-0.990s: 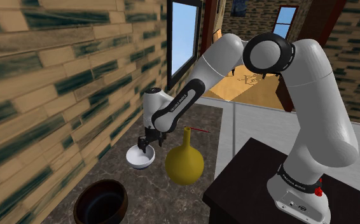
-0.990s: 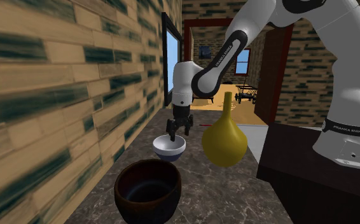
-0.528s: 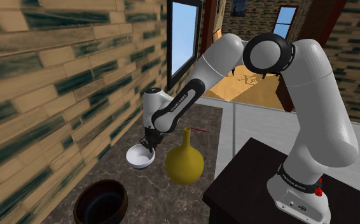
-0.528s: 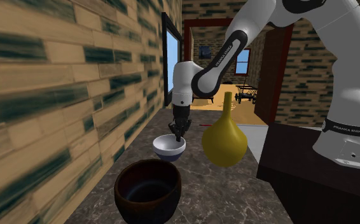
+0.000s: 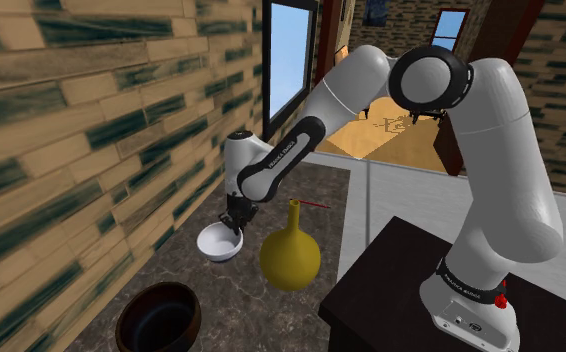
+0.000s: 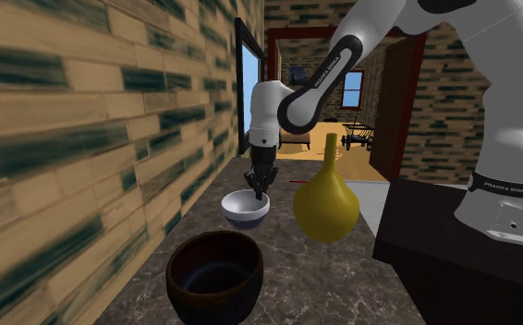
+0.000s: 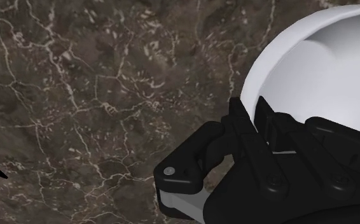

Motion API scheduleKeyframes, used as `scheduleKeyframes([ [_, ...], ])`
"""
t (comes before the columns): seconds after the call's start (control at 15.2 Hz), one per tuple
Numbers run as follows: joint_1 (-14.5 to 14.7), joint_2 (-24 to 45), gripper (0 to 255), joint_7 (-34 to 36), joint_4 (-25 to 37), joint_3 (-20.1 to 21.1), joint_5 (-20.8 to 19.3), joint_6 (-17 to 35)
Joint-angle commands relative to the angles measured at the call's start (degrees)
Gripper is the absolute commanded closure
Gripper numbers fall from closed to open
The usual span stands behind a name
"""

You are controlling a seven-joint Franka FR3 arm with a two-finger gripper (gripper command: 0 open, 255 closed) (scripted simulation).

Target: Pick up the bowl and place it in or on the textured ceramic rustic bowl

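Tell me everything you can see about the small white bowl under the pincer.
The small bowl is round, smooth and white inside, with a bluish-grey band around its lower outside. It is mouth up, low at the dark veined counter, beside a yellow vase. The pincer grips its rim.

FRANKA EMIKA on arm's black band

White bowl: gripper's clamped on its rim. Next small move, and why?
Probably lift straight up. The gripper clasps the rim of the white bowl, which is low near the counter; the dark bowl has a tall wall, and the yellow vase stands close beside.
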Motion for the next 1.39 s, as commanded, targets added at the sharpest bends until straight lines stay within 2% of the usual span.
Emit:
scheduleKeyframes([
  [0.0,-0.29,-1.31,255,-0.21,-0.41,0.29,0.32,-0.88],
  [1.32,-1.99,-11.86,255,-1.98,0.69,2.55,3.60,-12.36],
])
